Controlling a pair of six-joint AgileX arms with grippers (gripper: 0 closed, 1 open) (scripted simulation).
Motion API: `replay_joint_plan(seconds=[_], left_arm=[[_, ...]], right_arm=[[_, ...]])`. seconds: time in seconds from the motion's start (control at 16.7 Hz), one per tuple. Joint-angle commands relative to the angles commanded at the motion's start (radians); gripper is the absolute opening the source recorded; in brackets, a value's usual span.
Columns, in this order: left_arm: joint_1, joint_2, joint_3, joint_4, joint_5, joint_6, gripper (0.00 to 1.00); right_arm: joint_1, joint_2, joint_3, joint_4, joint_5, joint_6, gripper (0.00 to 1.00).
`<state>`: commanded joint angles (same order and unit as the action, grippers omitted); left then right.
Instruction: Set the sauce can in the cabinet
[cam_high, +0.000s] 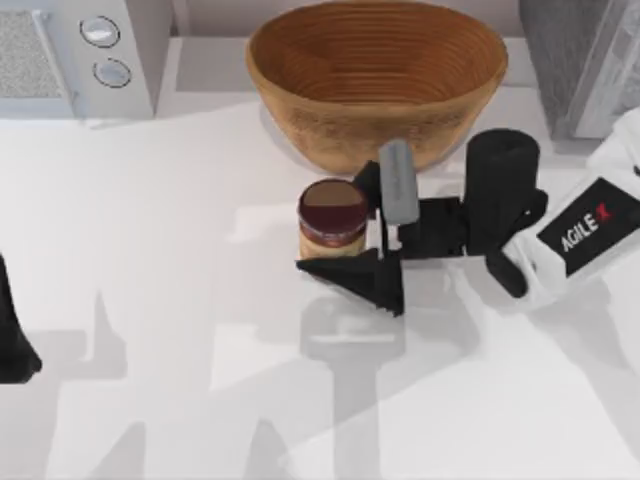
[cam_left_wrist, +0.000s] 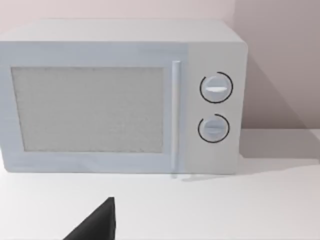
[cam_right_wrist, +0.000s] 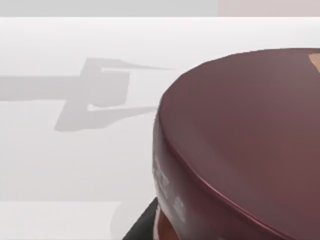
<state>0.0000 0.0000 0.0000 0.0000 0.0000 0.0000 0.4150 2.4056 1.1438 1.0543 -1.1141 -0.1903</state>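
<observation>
The sauce can (cam_high: 332, 215), a small cylinder with a maroon lid (cam_right_wrist: 240, 130) and an orange-yellow label, stands upright on the white table just in front of the wicker bowl. My right gripper (cam_high: 355, 225) reaches in from the right. One finger is behind the can and the other in front, both pressed against its sides. A dark fingertip (cam_right_wrist: 145, 225) touches the can's lower edge. A grey corner of the cabinet (cam_high: 575, 60) shows at the back right. My left gripper (cam_high: 12, 340) is parked at the table's left edge, and one of its fingertips (cam_left_wrist: 95, 222) is visible.
A large woven brown bowl (cam_high: 377, 75) sits at the back centre, close behind the can. A white microwave (cam_high: 80, 50) with two dials (cam_left_wrist: 216, 107) fills the back left corner. Bare white tabletop (cam_high: 200, 400) stretches across the front and left.
</observation>
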Motion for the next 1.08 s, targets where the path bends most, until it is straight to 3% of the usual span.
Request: replay_joint_plan(seconds=[0.48, 0.9, 1.08], left_arm=[[0.0, 0.0, 0.0, 0.0, 0.0, 0.0, 1.0], [0.0, 0.0, 0.0, 0.0, 0.0, 0.0, 1.0], [0.0, 0.0, 0.0, 0.0, 0.0, 0.0, 1.0]], right_arm=[[-0.006, -0.346, 0.02, -0.365, 0.0, 0.011, 0.0], [-0.001, -0.372, 0.009, -0.394, -0.002, 0.017, 0.0], [-0.016, -0.467, -0.045, -0.423, 0.048, 0.024, 0.0]])
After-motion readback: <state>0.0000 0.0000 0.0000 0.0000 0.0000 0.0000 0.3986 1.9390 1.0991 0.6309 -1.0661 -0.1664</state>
